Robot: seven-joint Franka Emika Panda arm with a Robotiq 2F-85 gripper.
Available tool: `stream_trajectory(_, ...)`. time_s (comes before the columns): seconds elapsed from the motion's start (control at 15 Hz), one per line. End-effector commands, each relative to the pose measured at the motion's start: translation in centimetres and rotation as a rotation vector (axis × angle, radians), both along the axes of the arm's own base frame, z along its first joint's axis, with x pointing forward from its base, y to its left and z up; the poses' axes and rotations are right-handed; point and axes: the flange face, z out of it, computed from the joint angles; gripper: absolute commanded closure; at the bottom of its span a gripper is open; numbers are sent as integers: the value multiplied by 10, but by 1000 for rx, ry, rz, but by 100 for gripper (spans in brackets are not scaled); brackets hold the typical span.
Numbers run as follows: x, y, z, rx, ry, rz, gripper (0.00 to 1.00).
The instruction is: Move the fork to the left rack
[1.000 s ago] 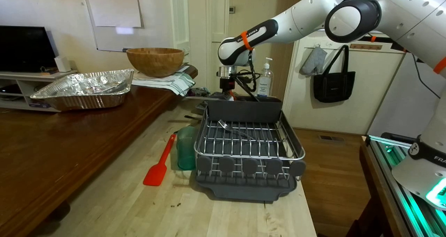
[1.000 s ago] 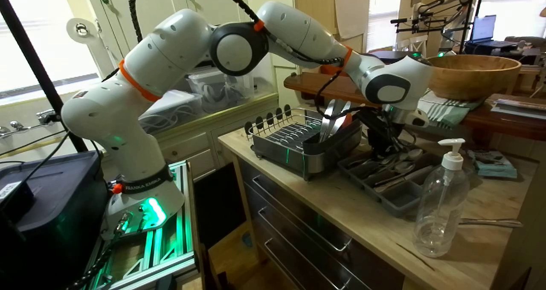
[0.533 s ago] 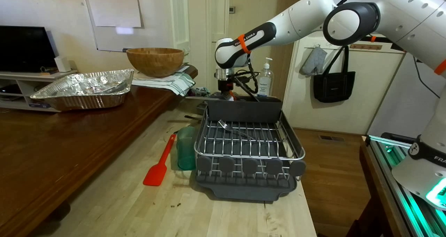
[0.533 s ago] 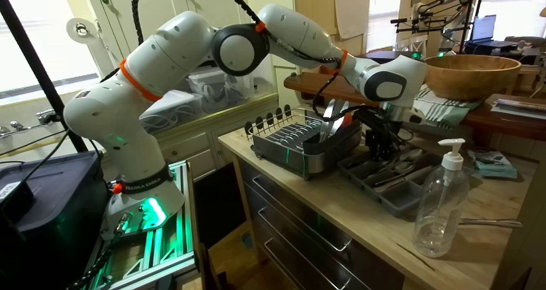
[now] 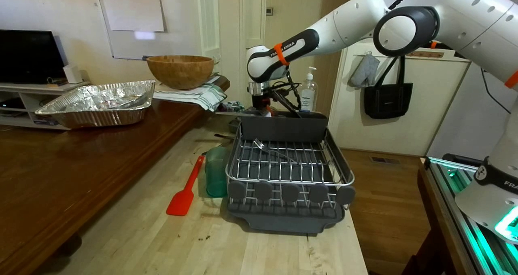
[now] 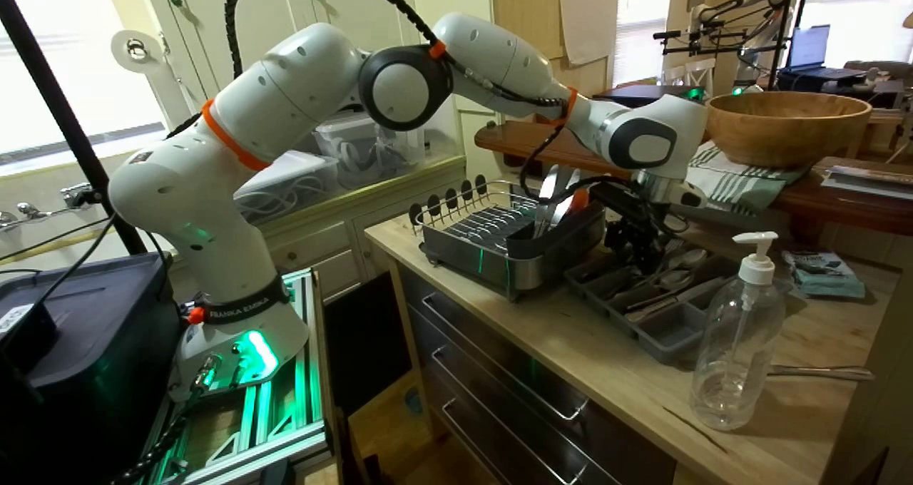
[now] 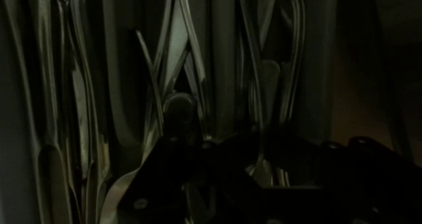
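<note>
- Base: upright, glowing green at one side.
- Upper arm: white, slanting upward from the shoulder.
- Elbow: pale with a dark surround, bent, high above the base.
- Forearm: sloping downward to the wrist in both exterior views.
- Jaws: dark, directed downward beneath the wrist; deeply shadowed in the wrist view, their spacing indistinct.

By the robot-side edge of the pale counter, the rack is dark grey, the fork silver; nearer the opposite edge, the cup green, the spatula red; beyond that edge, the towel green-and-white striped.
</note>
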Motion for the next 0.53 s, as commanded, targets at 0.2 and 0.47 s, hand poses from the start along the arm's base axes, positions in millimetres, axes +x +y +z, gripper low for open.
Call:
stream_trajectory(0.2, -2, -28, 59, 64, -72, -25, 100)
stream_trajectory(0.47, -6, -47, 109, 116, -157, -39, 100)
